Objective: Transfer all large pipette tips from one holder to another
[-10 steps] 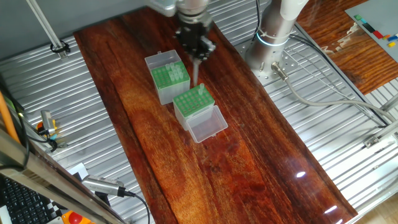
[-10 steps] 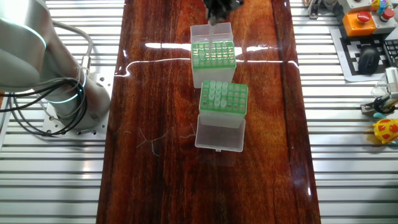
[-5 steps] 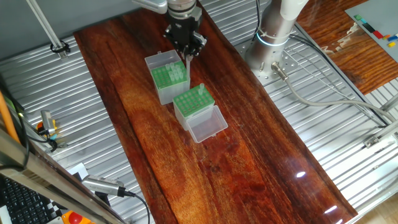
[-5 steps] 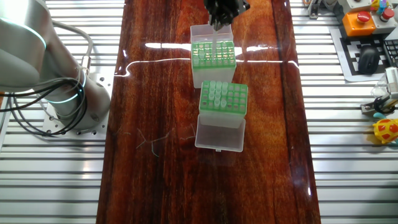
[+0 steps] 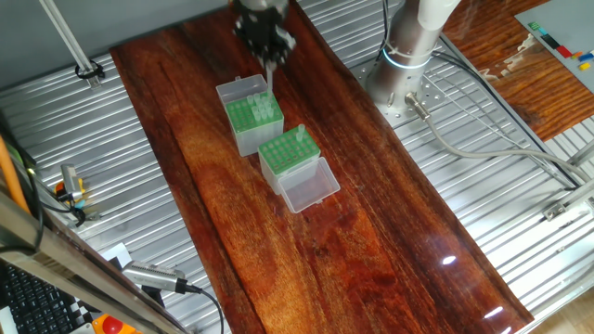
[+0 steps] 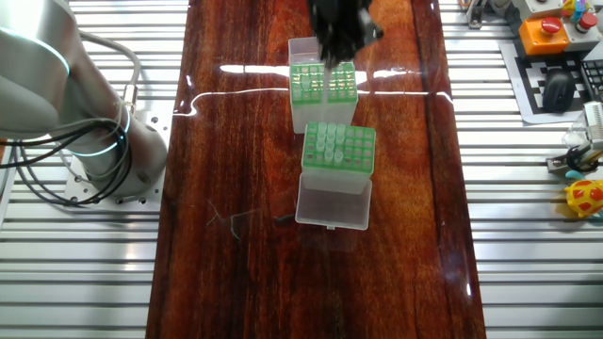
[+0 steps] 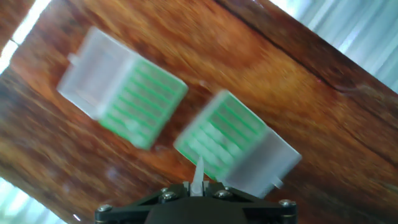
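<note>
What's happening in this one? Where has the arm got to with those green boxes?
The gripper is shut on one large pipette tip, point down, and hangs above the grey-sided box at the far end of the wooden table. The tip is not yet seated in its green grid. The clear-sided box next to it, lid open, has a cluster of tips standing along one side. The hand view is blurred.
</note>
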Robot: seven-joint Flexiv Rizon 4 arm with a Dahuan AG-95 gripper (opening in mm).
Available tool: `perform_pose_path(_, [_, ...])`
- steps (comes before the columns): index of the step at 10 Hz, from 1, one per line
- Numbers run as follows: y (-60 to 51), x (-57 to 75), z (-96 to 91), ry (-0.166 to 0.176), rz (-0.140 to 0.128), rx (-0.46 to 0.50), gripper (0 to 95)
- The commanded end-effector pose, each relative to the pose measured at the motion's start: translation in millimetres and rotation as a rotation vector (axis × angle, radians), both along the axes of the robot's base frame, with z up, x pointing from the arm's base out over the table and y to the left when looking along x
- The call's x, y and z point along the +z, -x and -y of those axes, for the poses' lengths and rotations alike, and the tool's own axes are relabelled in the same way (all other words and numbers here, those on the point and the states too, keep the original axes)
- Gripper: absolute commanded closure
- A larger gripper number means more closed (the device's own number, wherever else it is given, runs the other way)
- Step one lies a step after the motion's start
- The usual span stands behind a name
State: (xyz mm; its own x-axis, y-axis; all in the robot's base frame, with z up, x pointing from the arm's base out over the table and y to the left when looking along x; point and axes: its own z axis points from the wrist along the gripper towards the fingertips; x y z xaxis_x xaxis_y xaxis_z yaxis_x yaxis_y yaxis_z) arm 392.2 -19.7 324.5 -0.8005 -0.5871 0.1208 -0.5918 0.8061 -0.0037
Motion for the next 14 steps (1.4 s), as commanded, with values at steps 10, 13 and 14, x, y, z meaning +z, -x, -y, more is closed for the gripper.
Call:
perform_pose_path(10, [-24.8,-3.9,2.5,-0.026,0.044,0.029,95.0])
perform_pose_path(13, [-25.5,-7.8,5.1,-0.034,0.067,0.053,95.0])
perform_pose_path(14, [-25.3,-11.5,6.4,-0.034,0.072,0.059,95.0])
